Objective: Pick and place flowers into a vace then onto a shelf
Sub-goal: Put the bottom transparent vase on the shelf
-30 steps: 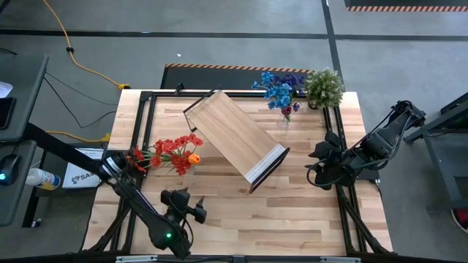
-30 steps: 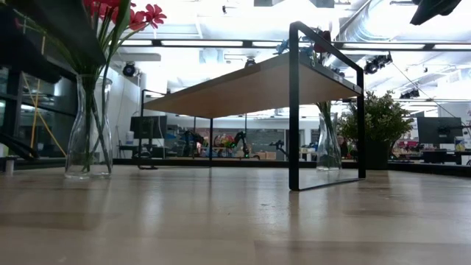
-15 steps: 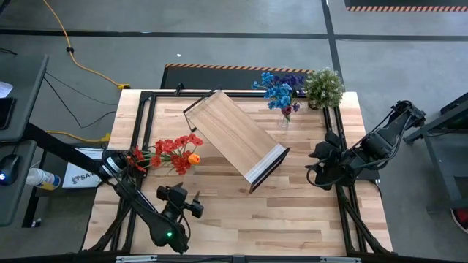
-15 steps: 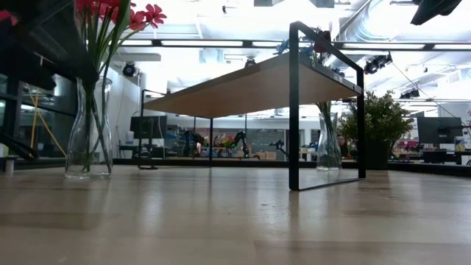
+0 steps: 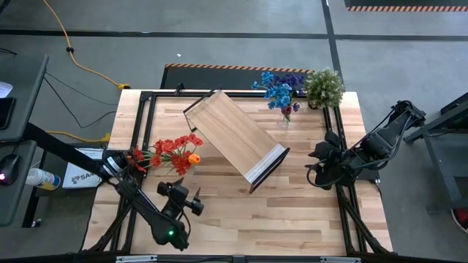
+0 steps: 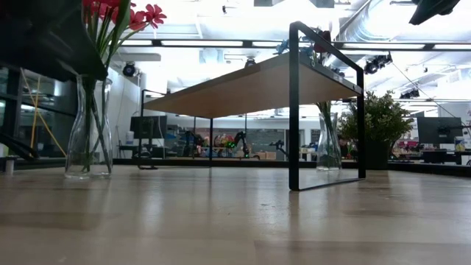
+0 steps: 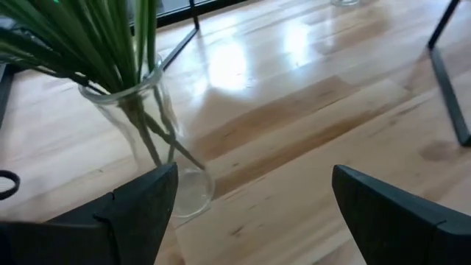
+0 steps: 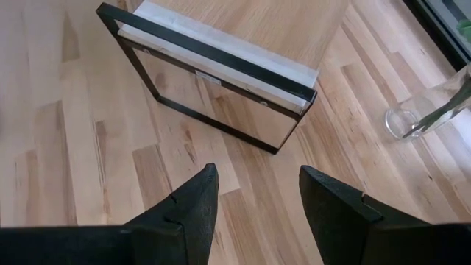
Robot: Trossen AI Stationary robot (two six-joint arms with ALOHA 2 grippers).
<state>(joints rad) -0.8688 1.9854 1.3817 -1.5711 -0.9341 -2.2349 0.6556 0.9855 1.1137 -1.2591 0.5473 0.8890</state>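
Currently my left gripper (image 5: 184,200) fingers (image 7: 140,206) are spread apart, just beside the vase (image 7: 147,140) of red flowers (image 5: 174,152) near the counter's (image 5: 292,212) left edge.

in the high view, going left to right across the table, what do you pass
red and orange flowers → left gripper → shelf → blue flowers → potted plant → right gripper

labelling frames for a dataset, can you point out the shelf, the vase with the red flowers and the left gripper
shelf (image 5: 235,135), high view, middle of its light-wood top.
vase with the red flowers (image 6: 88,132), low view, glass body above the base.
left gripper (image 7: 254,202), left wrist view, midway between its open fingertips.
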